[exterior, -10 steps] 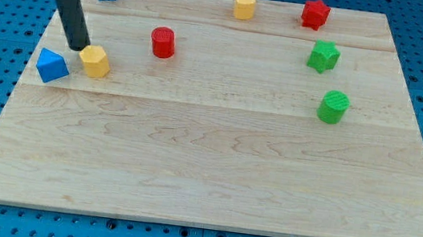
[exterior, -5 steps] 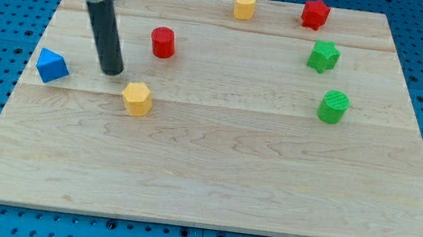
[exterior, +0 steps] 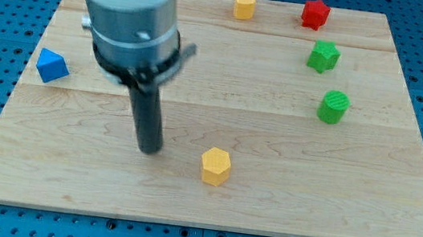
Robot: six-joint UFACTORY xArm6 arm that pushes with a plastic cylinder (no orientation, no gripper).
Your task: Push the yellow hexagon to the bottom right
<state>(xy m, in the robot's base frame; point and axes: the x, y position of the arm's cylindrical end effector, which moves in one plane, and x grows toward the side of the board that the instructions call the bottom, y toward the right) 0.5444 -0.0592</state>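
Camera view of the board (exterior: 394,214), with every place given relative to the yellow hexagon (exterior: 215,166). The hexagon is shown lying flat in the lower middle of the board, close to the bottom edge but well apart from the bottom right corner. My tip (exterior: 149,149) is seen to the view's left of the hexagon and slightly above it, near but not touching; a strip of bare wood is visible between the two. No jaws are fitted to this arm, which ends in a plain rod, so no open or closed state can be reported.

The remaining blocks are placed as follows. A blue block (exterior: 52,66) lies far to the upper left of the hexagon. A yellow block (exterior: 245,5), whose shape cannot be made out with certainty, stands almost directly above it at the top edge. A red star (exterior: 315,14), a green star (exterior: 323,56) and a green cylinder (exterior: 332,107) are ranged to the upper right, all well apart from it. Part of the board to the upper left is hidden by the arm's body.

The task is judged to be partly done: the hexagon has been brought low on the board, yet a long run to the view's right is left. The stretch between hexagon and corner is seen to hold no block. For the remaining push the tip is judged to be suitably placed, on the side away from the corner, though contact must first be regained.
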